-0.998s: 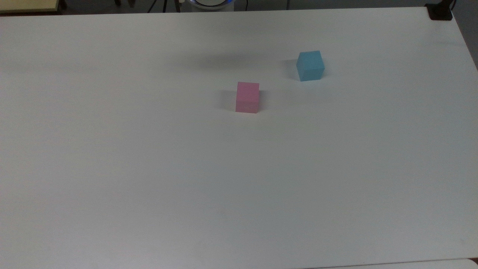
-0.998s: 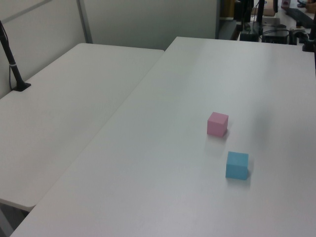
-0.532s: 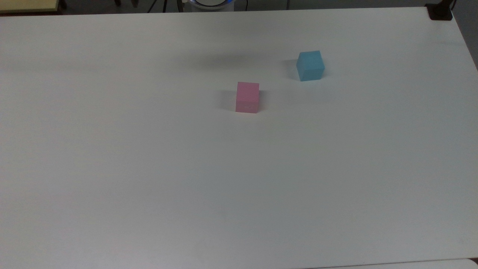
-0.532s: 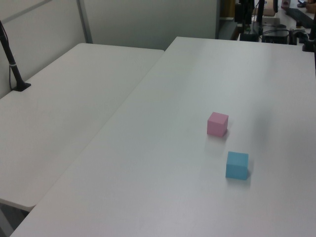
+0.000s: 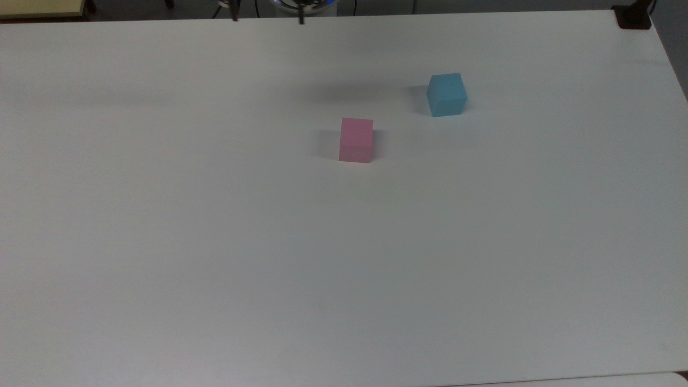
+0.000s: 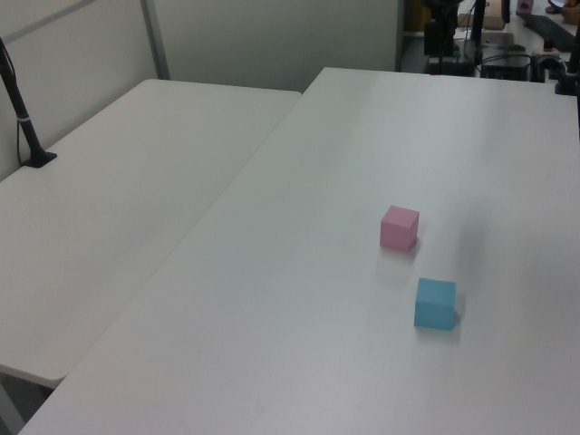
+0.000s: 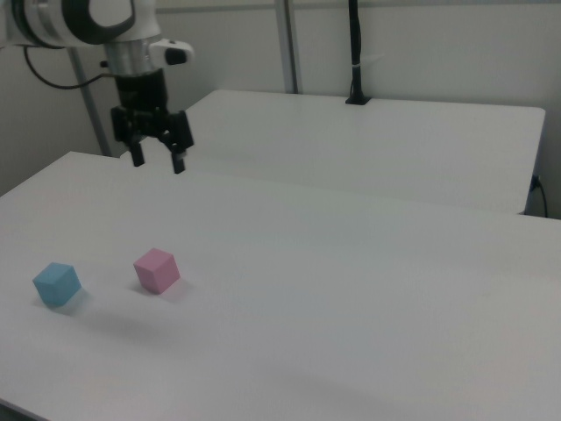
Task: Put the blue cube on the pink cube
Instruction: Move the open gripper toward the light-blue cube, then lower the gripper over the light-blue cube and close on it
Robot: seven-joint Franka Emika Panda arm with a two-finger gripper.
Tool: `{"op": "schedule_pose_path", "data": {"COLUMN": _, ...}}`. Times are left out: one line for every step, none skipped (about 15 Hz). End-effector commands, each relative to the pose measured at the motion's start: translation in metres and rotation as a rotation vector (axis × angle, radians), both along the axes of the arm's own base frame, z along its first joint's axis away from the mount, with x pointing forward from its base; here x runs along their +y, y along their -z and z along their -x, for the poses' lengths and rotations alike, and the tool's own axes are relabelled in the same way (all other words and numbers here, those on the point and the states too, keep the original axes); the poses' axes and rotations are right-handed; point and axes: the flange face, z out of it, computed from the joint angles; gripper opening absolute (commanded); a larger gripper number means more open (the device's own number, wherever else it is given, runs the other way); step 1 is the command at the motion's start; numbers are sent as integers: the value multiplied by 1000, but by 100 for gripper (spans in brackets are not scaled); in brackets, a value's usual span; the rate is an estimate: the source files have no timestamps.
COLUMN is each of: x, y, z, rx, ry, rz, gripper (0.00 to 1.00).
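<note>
The blue cube (image 5: 446, 94) (image 6: 436, 304) (image 7: 57, 284) rests on the white table, apart from the pink cube (image 5: 356, 140) (image 6: 399, 227) (image 7: 157, 269). In the top view the blue cube lies to the right of the pink one and further back. My gripper (image 7: 158, 163) hangs high above the table in the right view, open and holding nothing. It is well above and behind both cubes. Its two fingertips (image 5: 235, 18) poke in at the top view's upper edge.
A second white table (image 6: 109, 208) (image 7: 368, 140) adjoins this one. A black post (image 6: 20, 109) (image 7: 354, 53) stands on it. A dark clamp (image 5: 631, 16) sits at the top view's upper right corner. Wide bare tabletop (image 5: 344, 258) surrounds the cubes.
The gripper's fingertips have moved right along the top view's upper edge, and a little further in. Both cubes stay where they were.
</note>
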Motion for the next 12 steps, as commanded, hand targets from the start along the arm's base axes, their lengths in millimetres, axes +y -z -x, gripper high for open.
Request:
{"op": "schedule_pose_path", "data": {"x": 76, "y": 26, "z": 8, "rx": 24, "ry": -69, "rz": 10, "gripper": 100}}
{"op": "schedule_pose_path", "data": {"x": 98, "y": 38, "z": 14, "rx": 48, "ry": -96, "rz": 16, "gripper": 100}}
{"op": "schedule_pose_path", "data": {"x": 118, "y": 50, "z": 19, "rx": 63, "ry": -115, "rz": 22, "gripper": 100}}
{"op": "schedule_pose_path", "data": {"x": 141, "y": 69, "z": 24, "rx": 77, "ry": -133, "rz": 32, "gripper": 100}}
{"op": "schedule_pose_path", "data": {"x": 165, "y": 89, "z": 28, "rx": 81, "ry": -136, "rz": 44, "gripper": 100}}
{"op": "schedule_pose_path", "data": {"x": 188, "y": 109, "z": 32, "rx": 80, "ry": -125, "rz": 57, "gripper": 100}}
{"op": "schedule_pose_path", "data": {"x": 209, "y": 130, "z": 35, "rx": 79, "ry": -122, "rz": 70, "gripper": 100}}
{"op": "schedule_pose_path", "data": {"x": 224, "y": 150, "z": 37, "rx": 84, "ry": -131, "rz": 80, "gripper": 100}}
{"op": "schedule_pose_path", "data": {"x": 239, "y": 166, "z": 41, "rx": 85, "ry": -155, "rz": 83, "gripper": 100}}
{"op": "schedule_pose_path", "data": {"x": 252, "y": 180, "z": 42, "rx": 78, "ry": -176, "rz": 82, "gripper": 100}}
{"op": "schedule_pose_path", "data": {"x": 264, "y": 189, "z": 44, "rx": 73, "ry": -194, "rz": 81, "gripper": 100}}
{"op": "schedule_pose_path", "data": {"x": 274, "y": 197, "z": 48, "rx": 77, "ry": -204, "rz": 85, "gripper": 100}}
